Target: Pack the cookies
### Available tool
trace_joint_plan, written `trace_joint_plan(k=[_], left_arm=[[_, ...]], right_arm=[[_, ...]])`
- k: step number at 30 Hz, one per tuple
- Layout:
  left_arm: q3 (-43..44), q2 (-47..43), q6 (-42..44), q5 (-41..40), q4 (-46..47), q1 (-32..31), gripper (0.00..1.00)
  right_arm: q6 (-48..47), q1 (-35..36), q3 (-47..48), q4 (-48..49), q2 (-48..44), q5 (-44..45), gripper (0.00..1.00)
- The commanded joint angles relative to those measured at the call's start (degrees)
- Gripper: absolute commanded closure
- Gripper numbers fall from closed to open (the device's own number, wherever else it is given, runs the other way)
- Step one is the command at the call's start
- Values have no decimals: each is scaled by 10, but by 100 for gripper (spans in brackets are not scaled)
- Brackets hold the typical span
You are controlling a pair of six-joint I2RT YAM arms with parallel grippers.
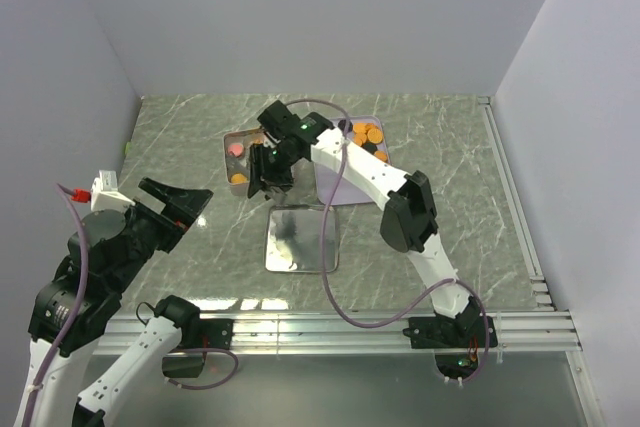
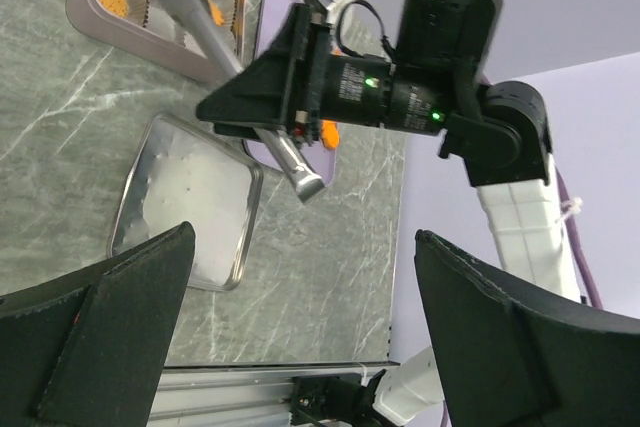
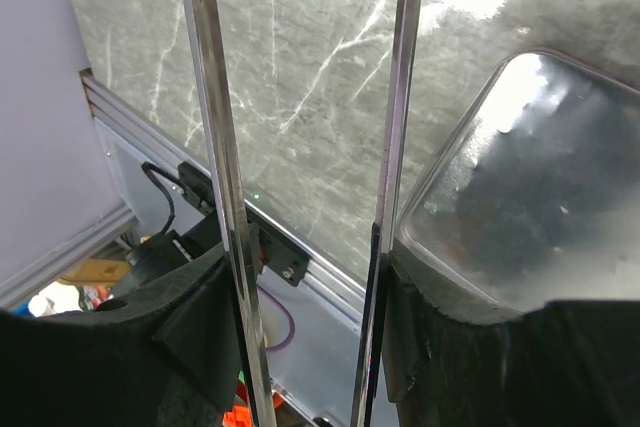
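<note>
Reaching across the green marbled tabletop [image 1: 450, 167], the right gripper [image 3: 305, 297] clamps a pair of grey metal tongs [image 2: 212, 37] by their two arms. One finger sits outside each arm, so that squeezing would bring the tips together. The arms stand apart in the right wrist view, which suggests a loose, half-squeezed hold. The slotted grey tips hang over the open square metal tin [image 1: 228, 162], whose paper cups already hold a pink cookie [image 1: 236, 148] and an orange cookie [image 1: 238, 178]. Whether anything sits between the tips cannot be told.

The rest of the cookies [image 1: 366, 134], small round orange and black discs, lie at the far end of the lavender rectangular tray [image 1: 345, 192]. The tray sits just beside the tin on its right, so the tongs need only a short swing from supply to cups. A shiny square silver pan [image 1: 300, 239], possibly the tin's upturned lid, lies on the near side of both, probably set there to keep out of the working path.

The left gripper [image 2: 305, 277] hangs well off to the left with its black fingers [image 2: 100, 337] spread wide and nothing between them, apparently parked so as not to cross the right arm. With few cups filled and a heap on the tray, packing looks early; the step in hand is likely placing or fetching one disc.
</note>
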Motion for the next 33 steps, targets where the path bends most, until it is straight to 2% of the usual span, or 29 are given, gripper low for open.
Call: trace_joint_plan(k=[1,5,8,11,13,15,20,26,33], left_arm=[[15,-4,15,-2,6,1,2],[4,-10,14,1,8,1,2],[-9,-14,13,4,17,1,2],[-26,-15,11,14,30,1,1],[-39,-14,11,23,48,1,2],[-46,-10,10,30,58,1,2],[-69,2,8,51,87,1,2],[-77,12,6,60,104,1,3],[-77,3,4,45,96,1,2]], right_arm=[[-7,-24,-20,3,-102,12,45],[-30,-57,-110,-3,-187,47,46],[-51,-88,-219,-13,-258,74,46],[-66,-130,-286,-19,-323,96,46],[-76,-160,-372,-17,-376,108,46],[-81,-176,-406,-18,-395,119,46],[-95,-218,-466,-30,-410,133,46],[-101,-255,-470,-60,-385,148,46],[-108,-278,-478,-44,-348,104,46]])
